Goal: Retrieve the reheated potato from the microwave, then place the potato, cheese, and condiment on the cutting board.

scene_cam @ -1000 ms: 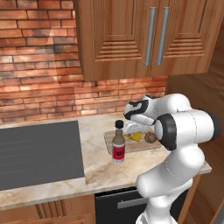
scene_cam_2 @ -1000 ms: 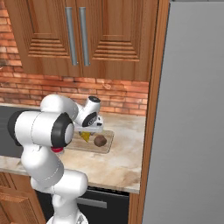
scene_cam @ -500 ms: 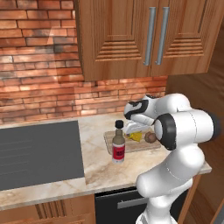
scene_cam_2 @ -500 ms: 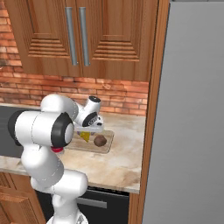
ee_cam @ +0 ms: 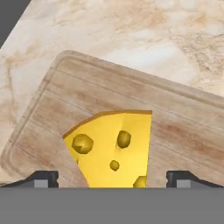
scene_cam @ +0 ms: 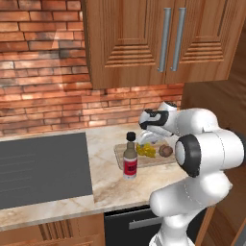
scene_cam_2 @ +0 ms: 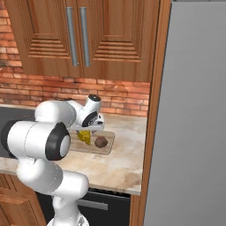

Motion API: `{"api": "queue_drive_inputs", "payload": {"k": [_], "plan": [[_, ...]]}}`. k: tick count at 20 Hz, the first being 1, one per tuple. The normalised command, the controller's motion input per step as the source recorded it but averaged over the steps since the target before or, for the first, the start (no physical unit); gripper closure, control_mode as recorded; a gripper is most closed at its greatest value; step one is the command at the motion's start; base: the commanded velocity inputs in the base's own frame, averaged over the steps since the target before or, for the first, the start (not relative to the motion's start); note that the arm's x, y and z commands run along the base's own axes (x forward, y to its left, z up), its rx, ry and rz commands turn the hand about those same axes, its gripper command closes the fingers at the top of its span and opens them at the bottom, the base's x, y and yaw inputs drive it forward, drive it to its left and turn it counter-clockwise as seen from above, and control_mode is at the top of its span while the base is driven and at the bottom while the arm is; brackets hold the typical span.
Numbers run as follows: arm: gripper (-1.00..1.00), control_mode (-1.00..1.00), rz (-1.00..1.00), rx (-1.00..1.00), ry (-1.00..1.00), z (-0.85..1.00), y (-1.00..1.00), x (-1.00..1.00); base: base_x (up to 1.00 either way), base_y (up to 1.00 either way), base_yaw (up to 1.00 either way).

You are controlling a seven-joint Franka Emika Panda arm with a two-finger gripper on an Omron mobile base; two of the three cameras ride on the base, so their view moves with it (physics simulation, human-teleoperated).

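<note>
- Hovering over the cheese, gripper spread wide, holding nothing.
- Cheese flat on the board, potato just beside it at 3 o'clock.
- Looks like cheese step done.
- Next probably: lift clear, grab the bottle, off the board's 8 o'clock corner.

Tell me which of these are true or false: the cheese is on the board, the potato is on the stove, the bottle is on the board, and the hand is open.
1. The cheese lies on the cutting board. True.
2. The potato sits on the stove. False: it rests on the cutting board beside the cheese.
3. The condiment bottle stands on the board. False: it stands upright on the counter, at the board's edge.
4. The hand is open over the cheese. True: its fingertips stand wide apart, either side of the wedge.
</note>
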Motion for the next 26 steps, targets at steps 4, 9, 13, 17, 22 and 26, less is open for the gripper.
{"api": "queue_drive_inputs", "payload": {"k": [4,9,13,17,22,26], "plan": [[-1.0,-1.0,0.0,0.0,-0.21,0.56,0.0,-0.4,0.0,0.0,0.0],[-1.0,-1.0,0.0,0.0,-0.16,0.43,-0.05,-0.39,0.0,0.0,0.0],[-1.0,-1.0,0.0,0.0,-0.12,0.48,-0.09,-0.55,0.0,0.0,0.0],[-1.0,-1.0,0.01,0.0,-0.1,0.58,-0.07,-0.59,0.0,0.0,0.0],[-1.0,-1.0,0.01,0.0,-0.02,0.59,-0.02,-0.61,0.0,0.0,0.0],[-1.0,-1.0,0.03,0.01,0.02,0.65,0.0,-0.73,0.0,0.0,0.0]]}}
